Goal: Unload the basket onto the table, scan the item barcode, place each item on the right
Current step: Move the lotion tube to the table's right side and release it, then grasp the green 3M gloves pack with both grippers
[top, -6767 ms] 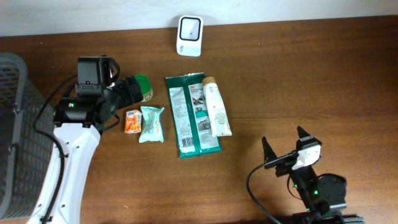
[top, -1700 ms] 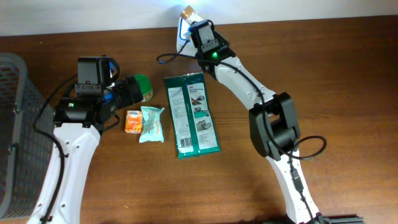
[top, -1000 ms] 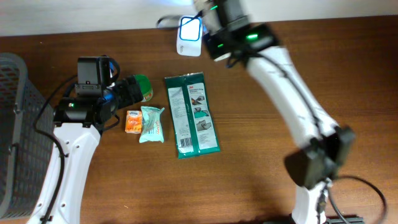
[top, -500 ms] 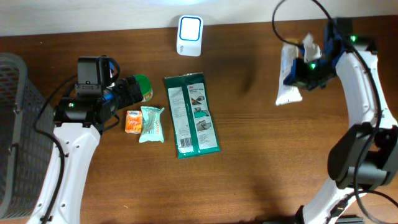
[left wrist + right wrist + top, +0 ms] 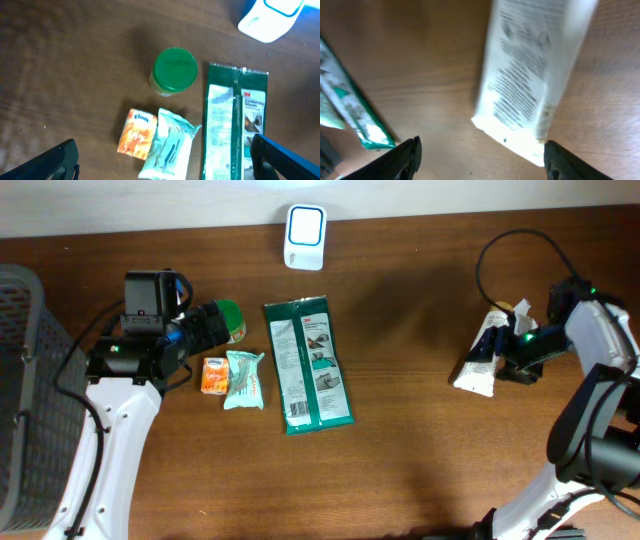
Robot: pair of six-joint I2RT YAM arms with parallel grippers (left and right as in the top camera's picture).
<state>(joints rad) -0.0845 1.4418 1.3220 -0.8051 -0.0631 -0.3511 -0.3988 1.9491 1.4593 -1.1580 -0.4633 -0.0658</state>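
- Right wrist view blurred. White tube [image 5: 535,75] lies flat on the table [image 5: 420,50]; its top is cut off by the frame edge, its print is unreadable, and no barcode can be made out.
- Right gripper [image 5: 485,160]: 2 fingers spread wide, 1 either side of the tube's crimped end, not clamped on it. Cannot tell if the right-hand finger touches it.
- Overhead: the tube's far end is partly behind the gripper, well in from the table's right edge.
- Green-lidded jar [image 5: 232,320] is half covered by the left gripper [image 5: 205,328] from above, but shows whole in the left wrist view.
- Left gripper's fingers wide apart, nothing between them.
- Scanner [image 5: 305,224] stands at the back edge, well apart from the tube; it is clipped in the left wrist view.
- Green flat pack [image 5: 310,365] is at centre, with a teal packet [image 5: 243,379] and an orange tissue pack [image 5: 213,374] just beside it.
- Basket [image 5: 25,380] is cut off at the left edge.
- Bare wood lies between the pack and the tube.
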